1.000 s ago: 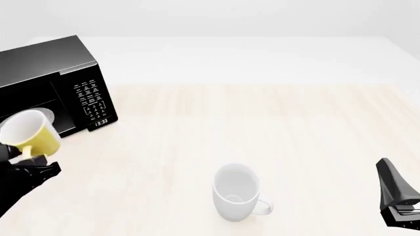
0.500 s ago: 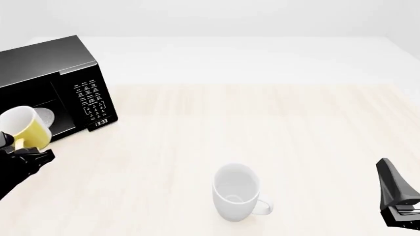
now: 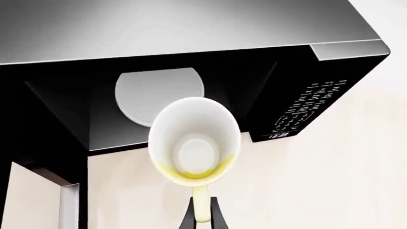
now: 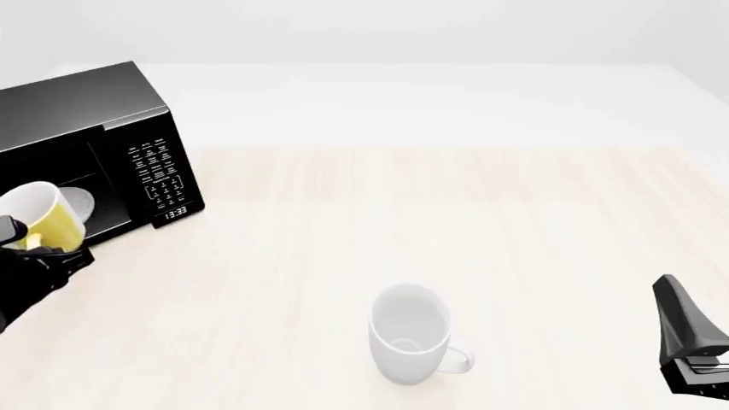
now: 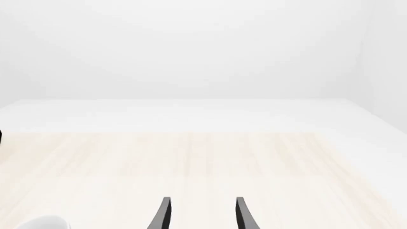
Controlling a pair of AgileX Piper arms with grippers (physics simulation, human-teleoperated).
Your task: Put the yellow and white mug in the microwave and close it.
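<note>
Pinching mug (image 3: 194, 145) handle, left gripper (image 3: 202, 220) below.

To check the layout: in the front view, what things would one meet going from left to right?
Yellow and white mug held by the left pincer → microwave → white mug → right pincer.

microwave (image 4: 102, 154) door beyond the left edge

Both arms are matte black, with slim, tapered black fingers (image 5: 164, 213).
</note>
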